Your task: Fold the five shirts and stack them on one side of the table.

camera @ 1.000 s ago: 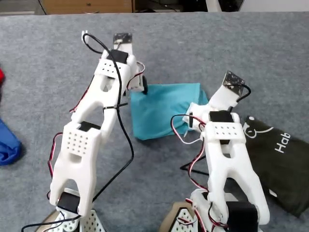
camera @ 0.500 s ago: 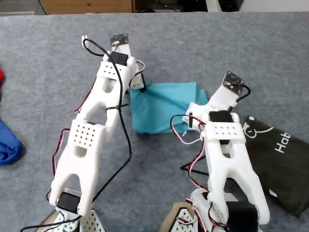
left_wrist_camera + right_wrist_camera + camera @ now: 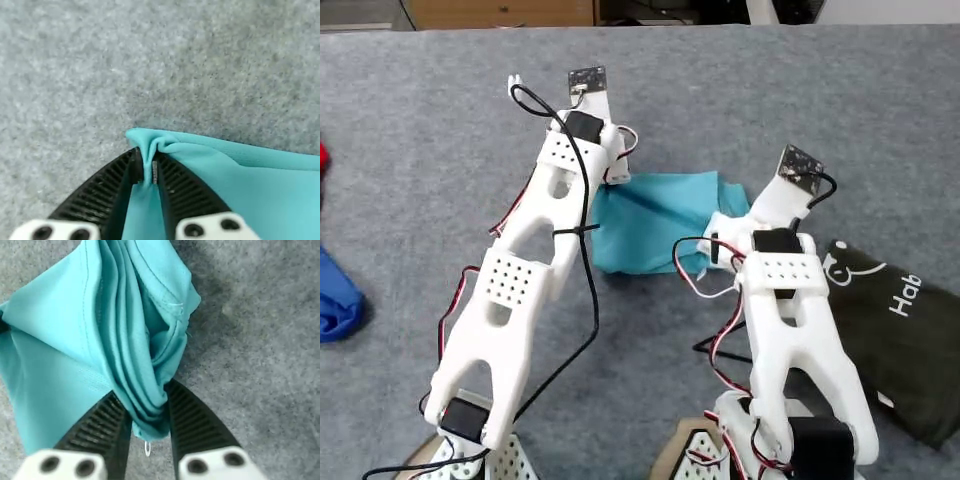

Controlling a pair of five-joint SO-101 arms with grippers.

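The teal shirt (image 3: 650, 225) lies mid-table (image 3: 820, 90) as a rumpled, partly folded rectangle. One corner is pinched flat in the left gripper (image 3: 148, 172), and the opposite edge is bunched in thick folds clamped by the right gripper (image 3: 147, 415). A black shirt (image 3: 900, 340) with white print lies flattened near the right edge. A crumpled blue shirt (image 3: 335, 300) sits at the left edge.

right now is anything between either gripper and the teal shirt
No, nothing visible. The left gripper is shut on one edge of the teal shirt, and the right gripper is shut on a bunched fold of it.
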